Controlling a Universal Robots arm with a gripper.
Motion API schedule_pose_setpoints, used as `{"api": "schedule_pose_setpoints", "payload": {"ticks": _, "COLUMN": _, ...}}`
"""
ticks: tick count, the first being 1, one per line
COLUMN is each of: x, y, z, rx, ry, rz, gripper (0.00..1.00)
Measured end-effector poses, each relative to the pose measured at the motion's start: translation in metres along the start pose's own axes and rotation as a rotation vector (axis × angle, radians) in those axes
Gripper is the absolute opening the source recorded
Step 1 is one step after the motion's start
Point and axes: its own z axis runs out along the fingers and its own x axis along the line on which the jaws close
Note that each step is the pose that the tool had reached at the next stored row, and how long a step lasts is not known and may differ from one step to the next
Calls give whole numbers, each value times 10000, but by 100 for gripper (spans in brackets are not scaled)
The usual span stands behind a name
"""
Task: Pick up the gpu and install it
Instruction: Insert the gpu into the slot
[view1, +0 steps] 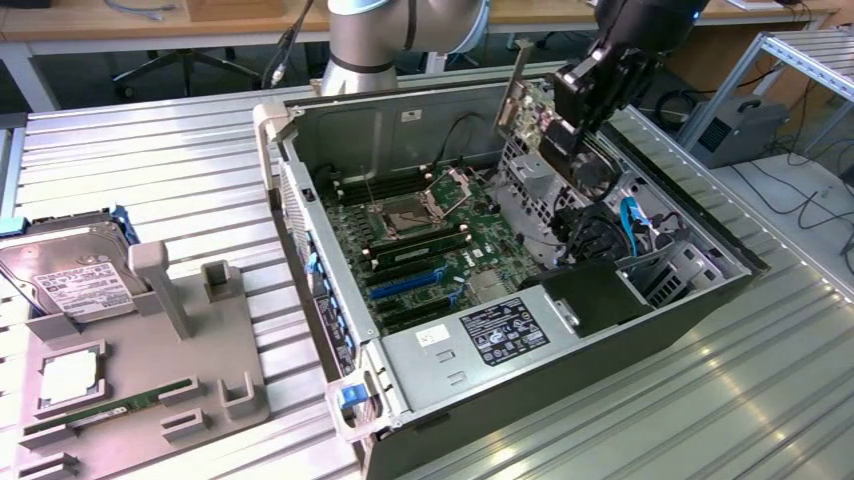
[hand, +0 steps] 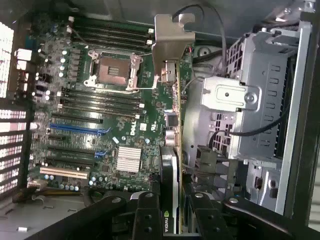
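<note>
My gripper (view1: 577, 100) is shut on the gpu (view1: 531, 118), a thin dark card that hangs upright over the open computer case (view1: 287, 150), near its drive-cage side. The card's silver bracket (view1: 513, 85) points away from the gripper. In the wrist view the gpu (hand: 169, 165) runs edge-on out from between the black fingers (hand: 145, 215), and its bracket (hand: 172, 37) is at the far end. The gripper (hand: 172, 207) holds it above the green motherboard (hand: 100, 110), clear of the slots.
A silver drive cage (hand: 250, 110) with black cables stands close beside the card. The CPU socket (view1: 400, 215) and blue slots (view1: 400, 285) lie below. At the exterior view's left, a grey fixture (view1: 200, 350) carries a hard drive (view1: 67, 275) and a green memory stick (view1: 94, 412).
</note>
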Motion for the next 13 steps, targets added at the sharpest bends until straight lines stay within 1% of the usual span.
{"api": "schedule_pose_setpoints", "payload": {"ticks": 2, "x": 0, "y": 0, "z": 2, "rx": -17, "ry": 28, "rz": -521, "gripper": 27}}
{"api": "schedule_pose_setpoints", "payload": {"ticks": 13, "x": 0, "y": 0, "z": 6, "rx": -79, "ry": 133, "rz": -2513, "gripper": 27}}
